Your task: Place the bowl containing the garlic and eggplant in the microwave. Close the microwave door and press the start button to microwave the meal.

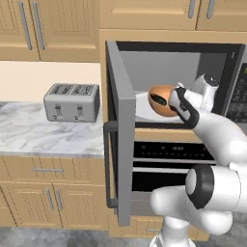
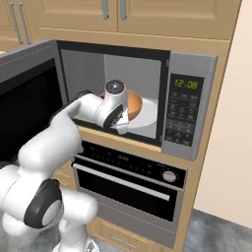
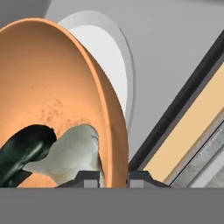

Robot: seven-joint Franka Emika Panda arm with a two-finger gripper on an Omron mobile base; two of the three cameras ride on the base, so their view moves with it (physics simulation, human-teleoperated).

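One microwave [image 2: 189, 106] with one door [image 1: 121, 135], swung open. One white round plate [image 2: 147, 114] on the microwave floor. One orange bowl [image 3: 57, 96], and in it one piece of garlic [image 3: 72, 153] and one eggplant [image 3: 24, 151]. One oven [image 2: 133, 184] below the microwave, with one round knob [image 2: 169, 175]. One toaster [image 1: 72, 102] on the one marble counter [image 1: 48, 137], with four slots.
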